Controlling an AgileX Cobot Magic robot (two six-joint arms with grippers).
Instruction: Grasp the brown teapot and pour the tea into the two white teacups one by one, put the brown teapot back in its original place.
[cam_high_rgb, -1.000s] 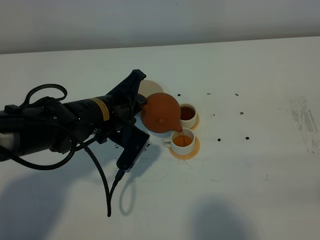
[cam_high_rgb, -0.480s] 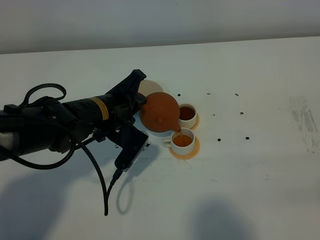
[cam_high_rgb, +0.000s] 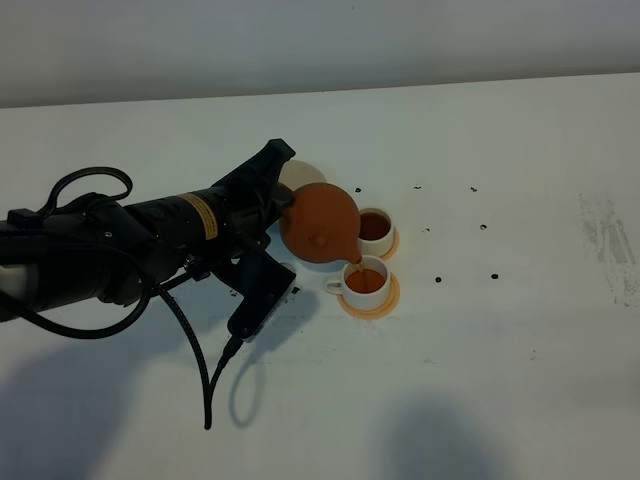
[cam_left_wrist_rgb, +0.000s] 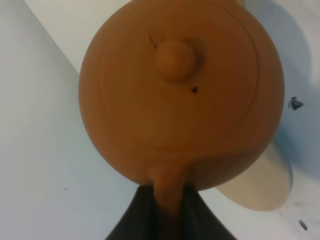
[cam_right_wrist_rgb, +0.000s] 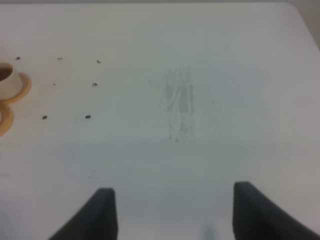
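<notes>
Here the brown teapot (cam_high_rgb: 322, 226) partly hides the beige disc (cam_high_rgb: 303, 175).

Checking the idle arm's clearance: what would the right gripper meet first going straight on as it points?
Likely only the bare table, near the grey scuff; the white teacup sits well aside. Depth is unclear.

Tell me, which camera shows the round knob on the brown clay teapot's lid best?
The left wrist view: the round knob sits close and clear on the round reddish-brown clay teapot. Exterior high shows only a tiny bump; right wrist shows none.
</notes>
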